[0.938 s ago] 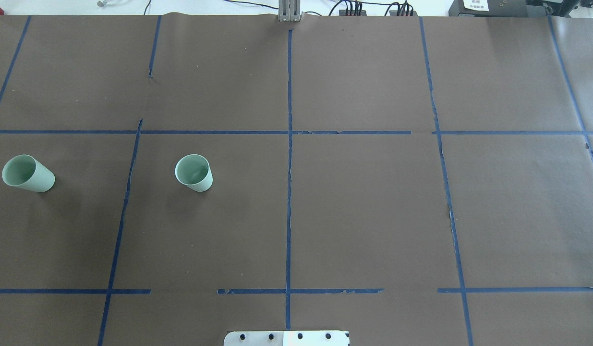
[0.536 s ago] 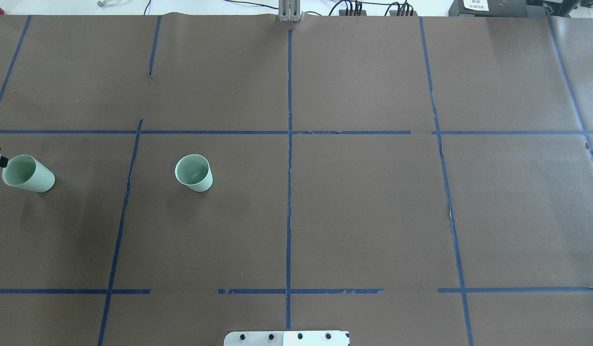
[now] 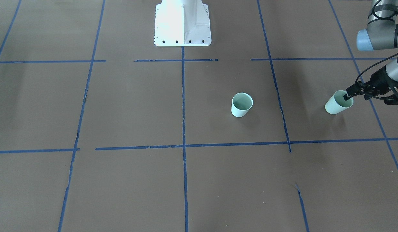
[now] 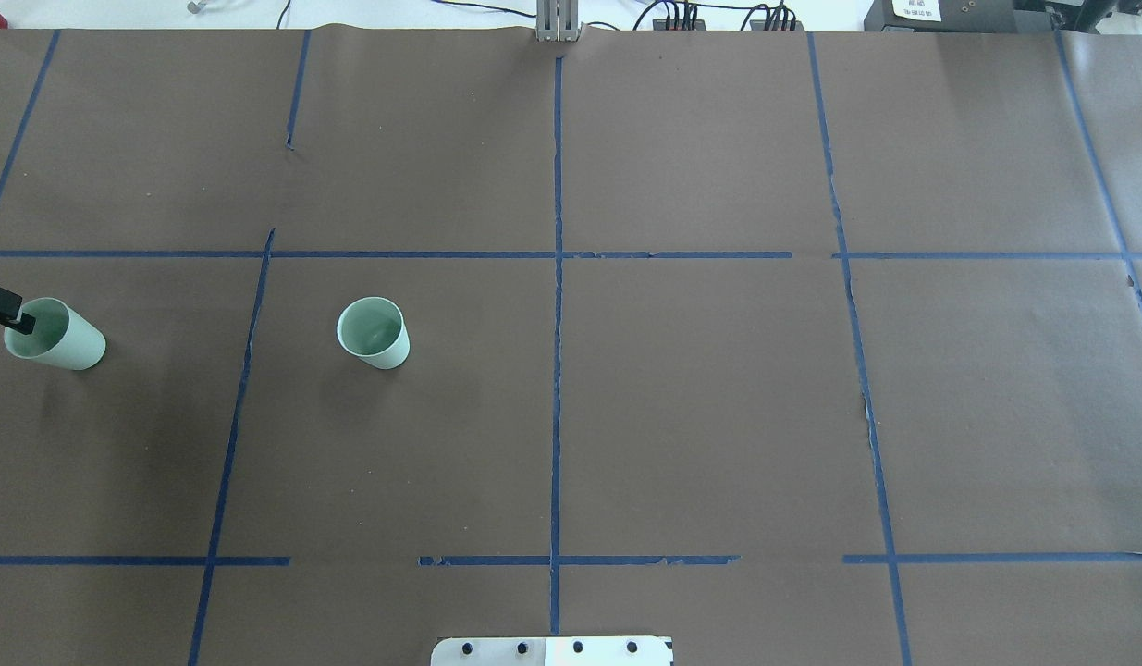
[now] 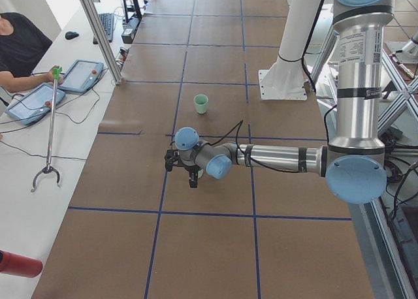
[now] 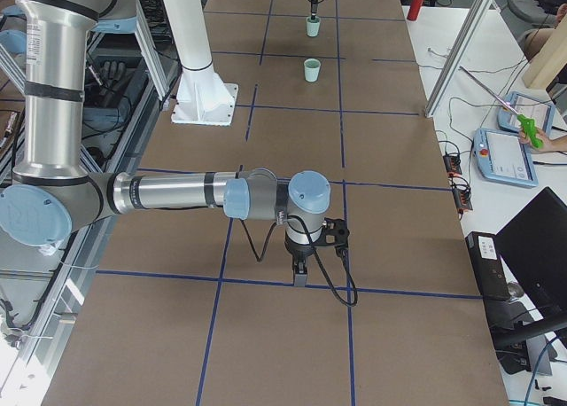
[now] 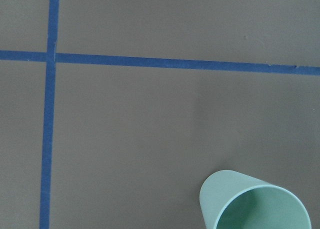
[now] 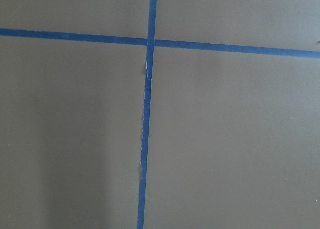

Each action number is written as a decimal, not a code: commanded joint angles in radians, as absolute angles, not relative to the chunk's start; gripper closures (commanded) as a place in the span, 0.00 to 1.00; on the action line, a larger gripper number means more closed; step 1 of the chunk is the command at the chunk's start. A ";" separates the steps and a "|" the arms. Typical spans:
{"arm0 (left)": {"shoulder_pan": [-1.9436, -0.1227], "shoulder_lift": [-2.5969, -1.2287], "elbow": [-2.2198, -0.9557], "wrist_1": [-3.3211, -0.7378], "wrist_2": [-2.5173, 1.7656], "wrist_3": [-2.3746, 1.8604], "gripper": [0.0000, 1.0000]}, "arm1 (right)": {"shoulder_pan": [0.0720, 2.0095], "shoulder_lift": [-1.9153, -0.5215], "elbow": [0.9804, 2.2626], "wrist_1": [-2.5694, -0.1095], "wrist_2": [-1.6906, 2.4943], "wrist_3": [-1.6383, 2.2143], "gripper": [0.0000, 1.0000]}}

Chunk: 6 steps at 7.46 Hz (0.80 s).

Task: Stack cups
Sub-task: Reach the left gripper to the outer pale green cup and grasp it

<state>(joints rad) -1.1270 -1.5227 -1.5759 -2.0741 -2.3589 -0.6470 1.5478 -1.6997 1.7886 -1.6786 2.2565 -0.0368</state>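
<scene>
Since the earlier overhead frame, the left fingers point(image 3: 348, 94) have advanced from the view's edge onto the rim of the outer cup point(image 3: 334, 105). Neither cup has shifted.

**Placement**
- The outer cup stands upright, mouth up, near the robot's-left end of the surface point(image 3: 137, 106).
- The inner cup point(image 3: 241, 105) also stands upright, toward the centre and well apart from the outer cup.
- A blue tape line point(image 3: 277, 93) runs between the two cups.
- The fingertip sits at the rim on the side away from the inner cup. This probably sets up a rim pinch, leaving the cup's base free to drop into the inner cup.
- The left fingers are spread wide.

**Surroundings**
- The right fingers point(image 6: 299, 271) point down over a tape crossing at the opposite end of the surface, well apart from both cups. They are spread wide.
- The white base plate point(image 3: 182, 32) lies off the line between the cups.
- The only thing seen on that line is the tape.
</scene>
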 commanded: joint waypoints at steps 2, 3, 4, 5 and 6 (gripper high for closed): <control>-1.100 -1.534 -1.571 -2.074 -2.358 -0.646 0.68 | 1.548 -1.700 1.789 -1.678 2.256 -0.037 0.00; -1.100 -1.537 -1.566 -2.074 -2.358 -0.646 0.91 | 1.548 -1.700 1.789 -1.678 2.256 -0.037 0.00; -1.100 -1.539 -1.566 -2.072 -2.356 -0.644 1.00 | 1.548 -1.700 1.789 -1.678 2.256 -0.037 0.00; -1.100 -1.546 -1.571 -2.071 -2.356 -0.646 1.00 | 1.548 -1.700 1.789 -1.678 2.256 -0.037 0.00; -1.101 -1.548 -1.591 -2.068 -2.353 -0.653 1.00 | 1.548 -1.700 1.789 -1.680 2.256 -0.037 0.00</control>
<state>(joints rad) -1.1004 -1.5435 -1.5741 -2.0709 -2.3556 -0.6472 1.5478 -1.6997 1.7886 -1.6785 2.2565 -0.0368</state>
